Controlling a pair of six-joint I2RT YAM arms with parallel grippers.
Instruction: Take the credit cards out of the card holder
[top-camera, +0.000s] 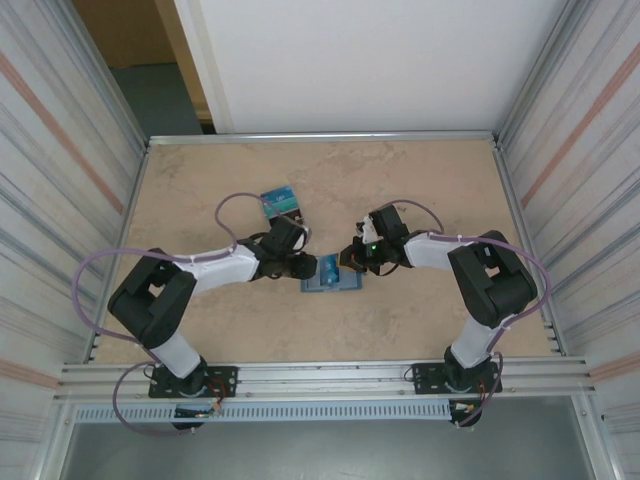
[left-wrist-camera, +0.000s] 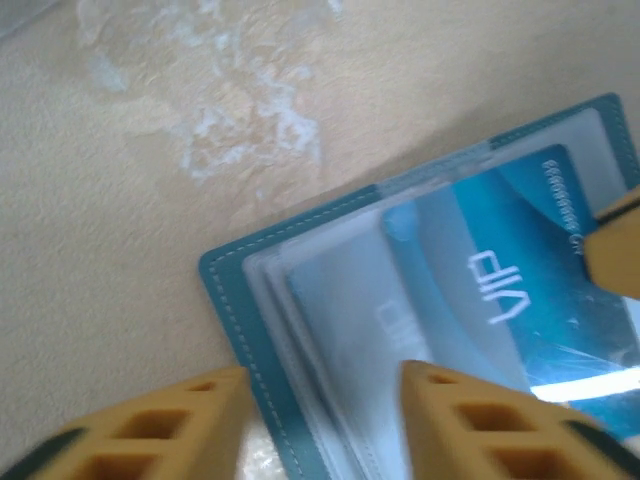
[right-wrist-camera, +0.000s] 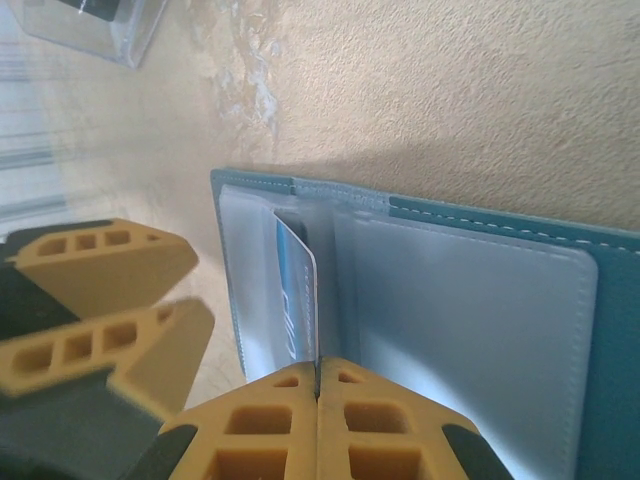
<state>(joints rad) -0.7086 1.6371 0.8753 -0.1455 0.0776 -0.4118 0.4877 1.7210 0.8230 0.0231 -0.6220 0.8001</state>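
The right gripper (right-wrist-camera: 318, 385) sits closest in its own wrist view. Its two yellow fingers are pressed flat together with no gap, and the thin edge of a credit card (right-wrist-camera: 297, 290) runs straight into the seam between them, so it is clamped on that card. The card is blue with a pale band. It stands edge-on and partly out of a pocket near the card holder's (right-wrist-camera: 470, 300) middle fold.

The holder lies open and flat on the beige table (right-wrist-camera: 450, 90). It has a teal-blue border with pale stitching, and frosted grey-blue pocket panels face up.

The left gripper (left-wrist-camera: 322, 378) is at the holder's left end. Its fingers stand moderately apart, with the stitched edge of the holder in the gap between them. It grips nothing, and I cannot tell whether the tips touch the holder. Past that edge, a lettered card (left-wrist-camera: 500, 290), teal-blue with white writing, lies under the holder's clear pocket. Whether it is the pinched card is not clear.

From above, the holder (top-camera: 330, 276) lies between the two grippers, with the left gripper (top-camera: 300, 263) at its left end and the right gripper (top-camera: 354, 258) at its right end. A pile of cards (top-camera: 280, 202) with blue printed faces rests on the table beyond the holder's left end, well apart from it.
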